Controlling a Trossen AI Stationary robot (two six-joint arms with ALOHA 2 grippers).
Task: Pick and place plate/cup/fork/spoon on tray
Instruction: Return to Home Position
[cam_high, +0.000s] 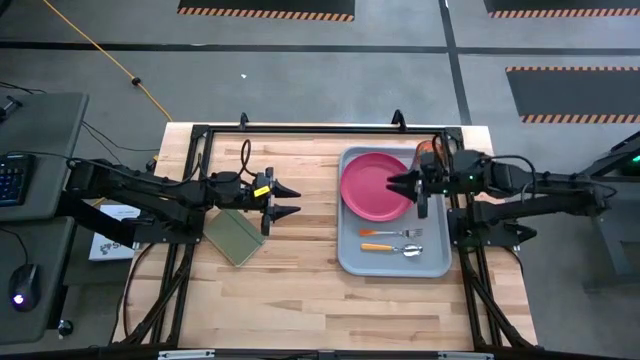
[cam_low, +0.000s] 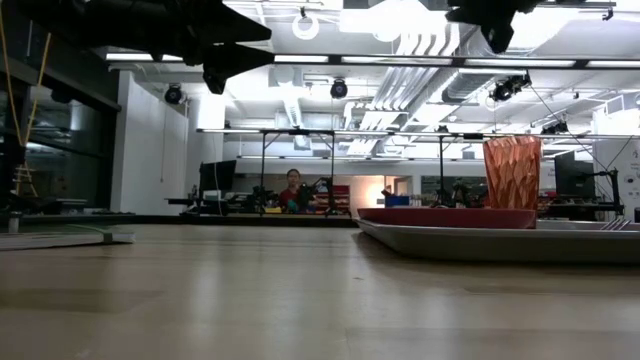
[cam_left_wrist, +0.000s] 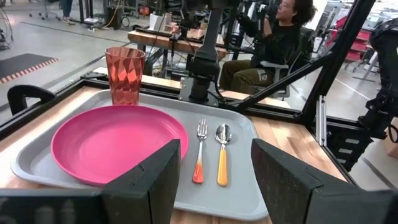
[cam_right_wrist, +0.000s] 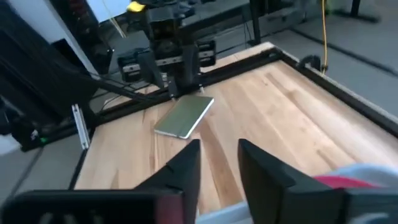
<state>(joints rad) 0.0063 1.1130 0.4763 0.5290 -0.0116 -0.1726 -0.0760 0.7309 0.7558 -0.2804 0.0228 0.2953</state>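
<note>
Everything sits on the tray (cam_high: 395, 262): the plate (cam_high: 375, 186) fills its 12 o'clock end, the cup (cam_high: 428, 153) stands at the plate's 1 o'clock, and the fork (cam_high: 390, 233) and spoon (cam_high: 392, 248) lie side by side at its 6 o'clock, fork nearer the plate. Up high over the plate's 3 o'clock edge, the right gripper (cam_high: 393, 184) hangs with its claw narrowly open, holding nothing. The left gripper (cam_high: 296, 200) hovers at the tray's 9 o'clock, near a green notebook (cam_high: 232, 236), claw half open and empty.

Green notebook (cam_high: 233, 237) on wooden table (cam_high: 300, 300)
</note>
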